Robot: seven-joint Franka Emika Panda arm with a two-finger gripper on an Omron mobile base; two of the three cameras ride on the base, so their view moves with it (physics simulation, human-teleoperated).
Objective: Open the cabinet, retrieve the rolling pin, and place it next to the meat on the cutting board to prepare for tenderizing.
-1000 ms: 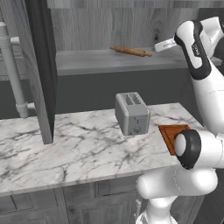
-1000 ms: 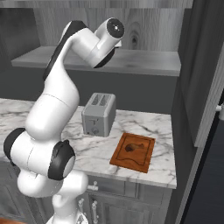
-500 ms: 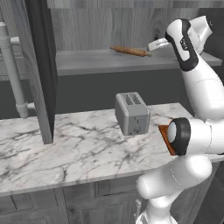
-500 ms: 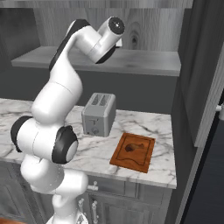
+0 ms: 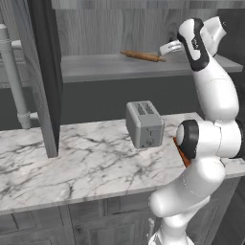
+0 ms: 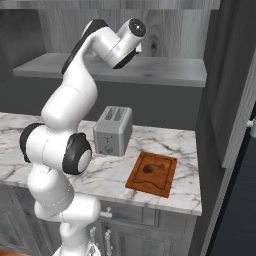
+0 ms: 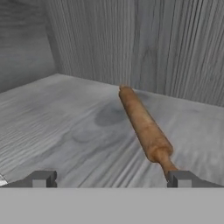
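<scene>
Hovering gripper (image 7: 111,178) jaws apart, near rolling pin (image 7: 144,125) on cabinet shelf (image 5: 119,67).

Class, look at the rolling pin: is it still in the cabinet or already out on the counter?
In: the rolling pin lies flat on the cabinet shelf, not gripped.

Cabinet (image 5: 43,72) doors swung wide, shelf (image 5: 105,69) front edge unobstructed. Shelf bare left of the rolling pin (image 7: 144,124); pin lies diagonal toward the back wall, near handle just beside one fingertip (image 7: 181,178). Gripper (image 7: 111,179) jaws spread wide. Below, the toaster (image 6: 113,131) stands mid-counter (image 5: 72,162), just beside the cutting board (image 6: 152,173). Board's front part looks free beside the meat (image 6: 149,168), though small there.
</scene>
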